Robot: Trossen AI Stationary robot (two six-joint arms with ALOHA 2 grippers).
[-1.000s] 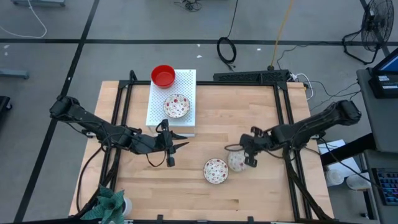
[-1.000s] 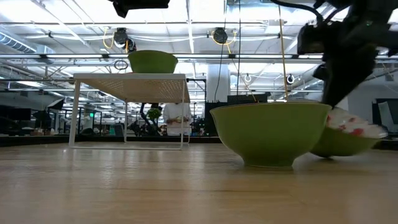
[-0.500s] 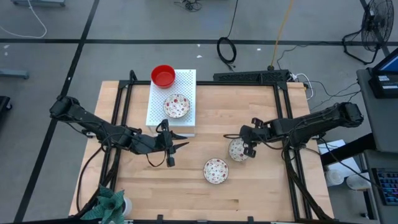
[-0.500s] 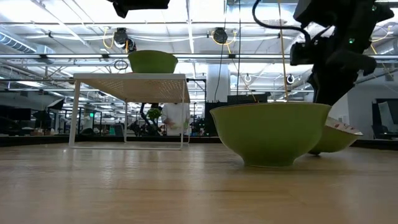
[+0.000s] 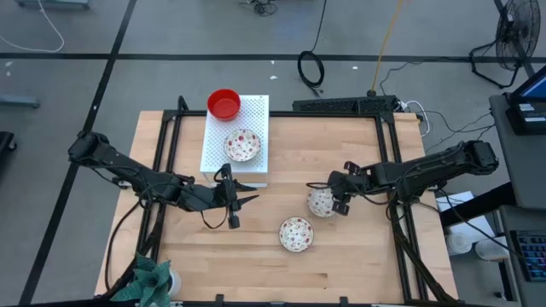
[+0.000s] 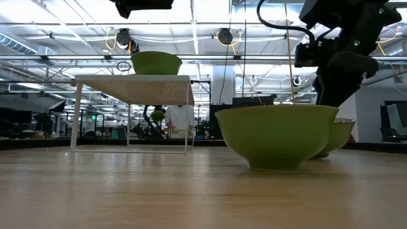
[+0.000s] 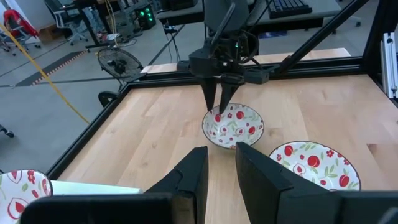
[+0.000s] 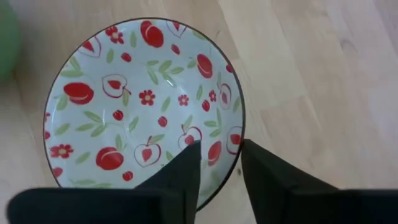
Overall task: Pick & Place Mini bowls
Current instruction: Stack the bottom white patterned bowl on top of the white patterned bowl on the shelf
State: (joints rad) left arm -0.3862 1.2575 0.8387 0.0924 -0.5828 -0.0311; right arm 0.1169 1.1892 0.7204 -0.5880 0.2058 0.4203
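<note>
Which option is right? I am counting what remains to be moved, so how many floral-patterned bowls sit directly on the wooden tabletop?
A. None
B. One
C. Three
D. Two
D: the high view shows one floral bowl alone near the table's front and a second floral bowl at the right gripper's fingers, both on the wood, while the third floral bowl rests on the white perforated board.

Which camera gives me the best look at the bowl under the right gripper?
The right wrist view: the patterned bowl fills it, its rim between that gripper's fingers. The left wrist view shows it whole, farther off. The high view shows it small. In the low view another bowl half hides it.
</note>
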